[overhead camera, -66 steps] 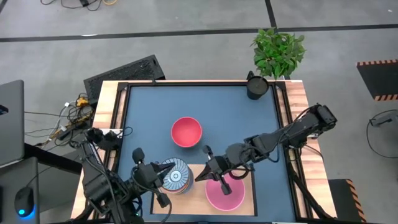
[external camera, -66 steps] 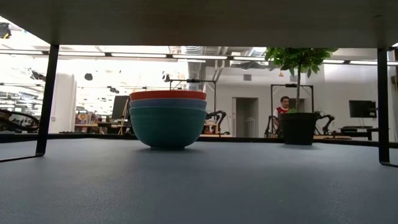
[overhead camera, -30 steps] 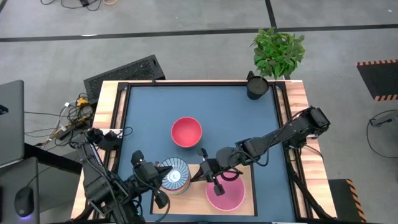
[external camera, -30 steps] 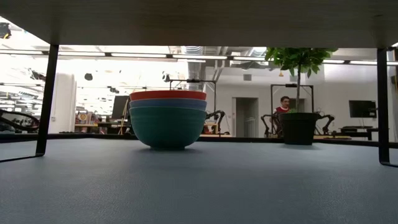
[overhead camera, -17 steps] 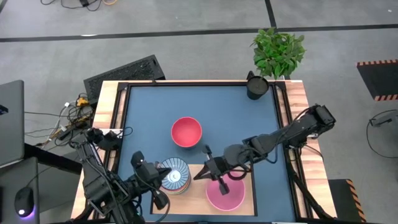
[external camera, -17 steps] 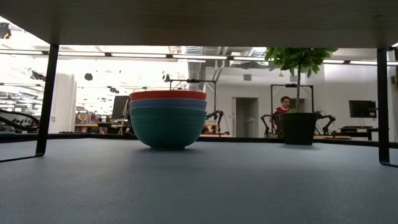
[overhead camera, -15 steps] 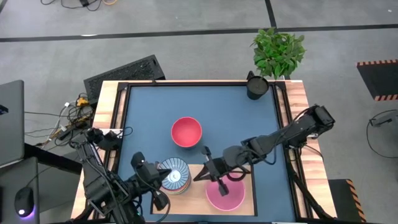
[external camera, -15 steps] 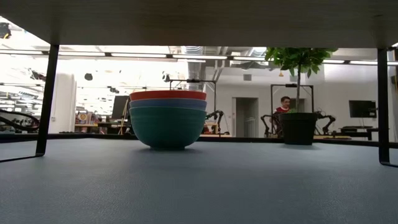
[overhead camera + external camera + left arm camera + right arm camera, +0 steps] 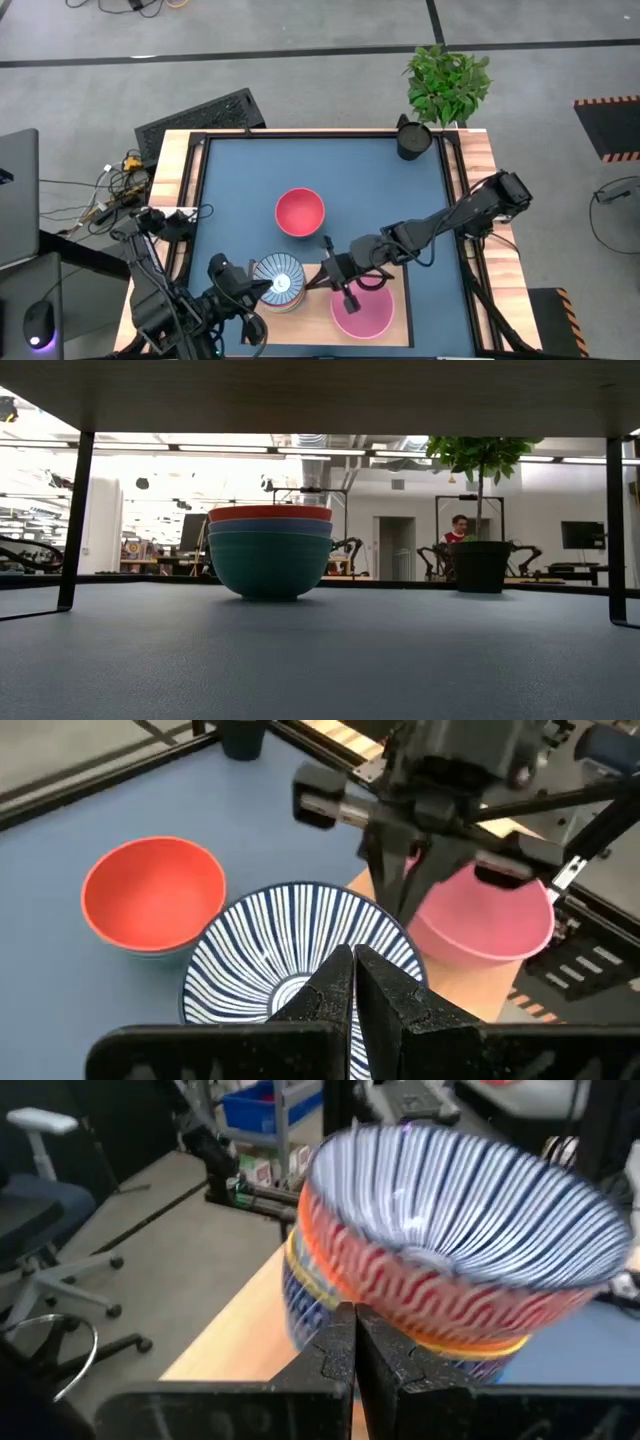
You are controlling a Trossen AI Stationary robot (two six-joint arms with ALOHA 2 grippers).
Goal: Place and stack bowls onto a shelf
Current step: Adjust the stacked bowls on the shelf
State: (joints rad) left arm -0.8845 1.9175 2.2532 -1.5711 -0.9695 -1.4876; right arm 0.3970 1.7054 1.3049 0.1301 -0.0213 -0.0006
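A blue-and-white radial-striped bowl (image 9: 282, 282) tops a stack of small patterned bowls (image 9: 400, 1305) on the left end of the pale wooden shelf (image 9: 318, 305). A pink bowl (image 9: 361, 311) sits on the shelf's right end. A red bowl (image 9: 300, 212) tops a blue and a green one (image 9: 270, 565) on the blue tabletop. My left gripper (image 9: 260, 290) is shut at the striped bowl's left rim. My right gripper (image 9: 325, 278) is shut, between the stack and the pink bowl (image 9: 490, 920). My left gripper's shut fingertips (image 9: 352, 965) stand at the striped bowl's left rim (image 9: 300, 945), coming level from the table's left; I cannot tell whether they touch it. My right gripper's shut fingers (image 9: 405, 895) point left toward the stack's right side; I cannot tell whether they touch it.
A plant in a dark pot (image 9: 412, 140) stands at the table's far right corner. The shelf's dark legs (image 9: 76, 520) show in the low view. Bare blue tabletop (image 9: 240, 170) lies at the far left.
My right gripper has swung a little toward the table's right and then come back left toward the patterned stack. My left arm has drawn back slightly toward the near edge. The bowls have stayed in place.
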